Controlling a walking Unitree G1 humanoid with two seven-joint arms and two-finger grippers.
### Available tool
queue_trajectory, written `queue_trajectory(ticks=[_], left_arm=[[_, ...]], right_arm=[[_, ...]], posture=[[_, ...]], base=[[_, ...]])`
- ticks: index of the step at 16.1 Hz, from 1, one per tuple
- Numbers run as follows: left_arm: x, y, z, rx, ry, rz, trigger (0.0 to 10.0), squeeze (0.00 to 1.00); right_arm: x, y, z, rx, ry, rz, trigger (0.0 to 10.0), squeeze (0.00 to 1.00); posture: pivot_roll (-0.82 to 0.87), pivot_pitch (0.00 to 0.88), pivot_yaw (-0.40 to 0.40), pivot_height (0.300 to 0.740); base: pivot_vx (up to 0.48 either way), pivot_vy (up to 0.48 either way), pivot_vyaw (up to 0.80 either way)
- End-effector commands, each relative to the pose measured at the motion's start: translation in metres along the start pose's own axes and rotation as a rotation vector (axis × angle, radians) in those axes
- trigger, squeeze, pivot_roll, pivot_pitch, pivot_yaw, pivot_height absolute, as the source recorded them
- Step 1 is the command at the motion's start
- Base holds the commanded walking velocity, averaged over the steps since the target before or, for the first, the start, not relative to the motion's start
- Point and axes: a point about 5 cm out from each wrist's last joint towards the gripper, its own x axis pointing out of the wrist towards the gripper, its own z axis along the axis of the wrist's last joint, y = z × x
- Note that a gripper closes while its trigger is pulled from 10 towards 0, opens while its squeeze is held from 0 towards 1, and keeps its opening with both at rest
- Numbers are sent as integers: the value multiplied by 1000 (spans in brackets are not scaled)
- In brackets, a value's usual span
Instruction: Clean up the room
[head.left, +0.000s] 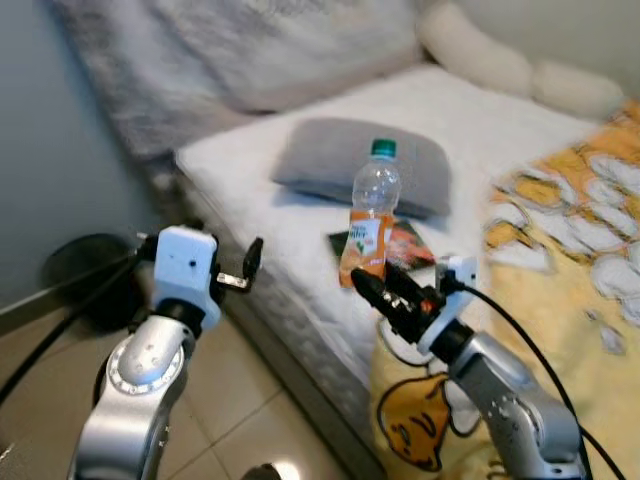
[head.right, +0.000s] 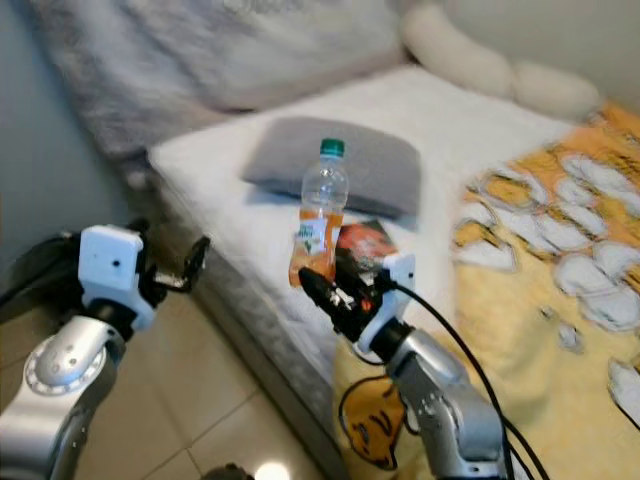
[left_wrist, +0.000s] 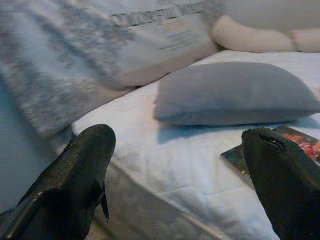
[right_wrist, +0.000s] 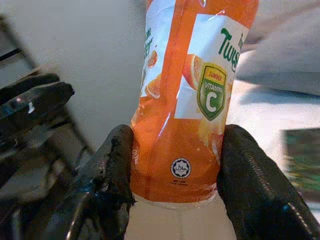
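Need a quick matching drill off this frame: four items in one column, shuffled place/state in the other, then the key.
Items
1. bottle
2. grey pillow
3. right tool
4. left tool

States
A. open, by the bed's edge, holding nothing
B. lies on the white mattress, behind the bottle
C. upright, green cap, orange label
D. shut on the bottle's lower part

Pairs: 1-C, 2-B, 3-D, 4-A
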Motion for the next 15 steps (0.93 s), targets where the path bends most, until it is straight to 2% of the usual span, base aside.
queue_trajectory(ticks=[1, 4, 5, 7, 11, 13, 15], left_arm=[[-2, -3, 3, 1, -14, -9, 10000, 0], [-5, -2, 3, -1, -12, 1, 10000, 0], [-6, -1, 3, -2, -11, 10, 10000, 0], [-8, 0, 3, -4, -12, 21, 10000, 0], [-11, 1, 3, -4, -8, 29, 10000, 0], [-10, 2, 2, -5, -2, 31, 10000, 0], [-10, 3, 0, 0, 9, 33, 10000, 0]], right_arm=[[0, 2, 5, -4, -15, 15, 10000, 0], [4, 6, 6, -2, -10, 46, 10000, 0], [9, 6, 8, -17, -27, 36, 10000, 0], [14, 4, 8, 24, -31, 20, 10000, 0], [15, 3, 6, 19, -19, 25, 10000, 0], [15, 1, 3, -20, 7, 1, 10000, 0], [14, -5, 0, -58, 33, -51, 10000, 0]], posture=[[57, 0, -33, 740], [67, 0, -43, 740], [72, 0, -50, 740], [80, 0, -56, 740], [89, 0, -63, 740], [86, 0, -61, 740], [81, 0, -56, 740]], base=[[251, 0, 800], [282, 0, 800], [289, 0, 0], [296, 0, 0], [332, 0, 0], [351, 0, 0], [358, 0, 800]])
